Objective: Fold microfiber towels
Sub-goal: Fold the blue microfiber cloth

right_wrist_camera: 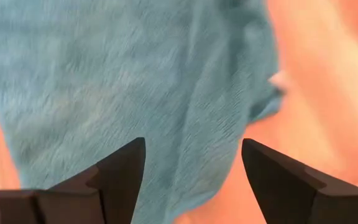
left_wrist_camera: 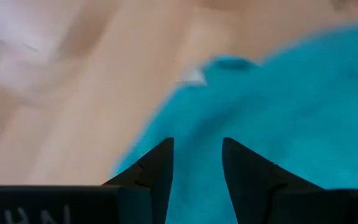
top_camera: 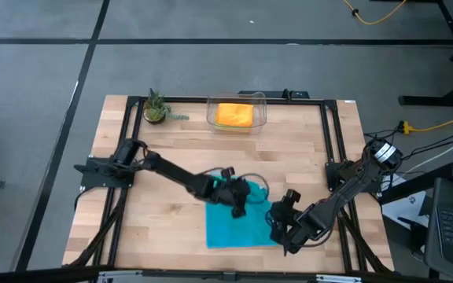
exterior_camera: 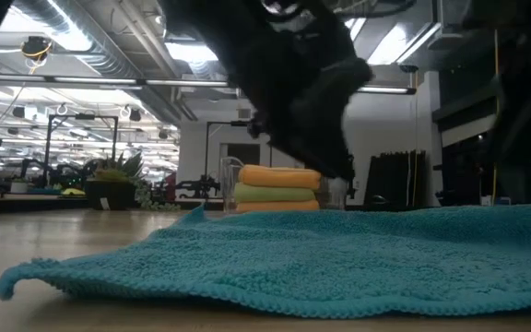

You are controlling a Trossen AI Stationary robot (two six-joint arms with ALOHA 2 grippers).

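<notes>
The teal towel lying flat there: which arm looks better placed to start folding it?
Probably the left: its gripper is over the teal towel, open. The right gripper sits open at its edge.

Teal towel on pale wood, orange and lime stacked behind

The spread towel (top_camera: pixel 238 224) is plain teal with a nubby weave; the surface (top_camera: pixel 179 141) is light striped wood, black-framed; the clear bin (top_camera: pixel 236 115) holds orange towels (exterior_camera: pixel 279 176) sandwiching a lime green towel (exterior_camera: pixel 275 193); both arms are dark.

Teal towel (exterior_camera: pixel 339 254): looped, nubby microfiber, matt. Table (top_camera: pixel 171 145): pale wood planks, smooth satin finish. Bin (top_camera: pixel 259 106): clear glossy plastic. Folded towels (exterior_camera: pixel 277 187): soft cloth.
</notes>
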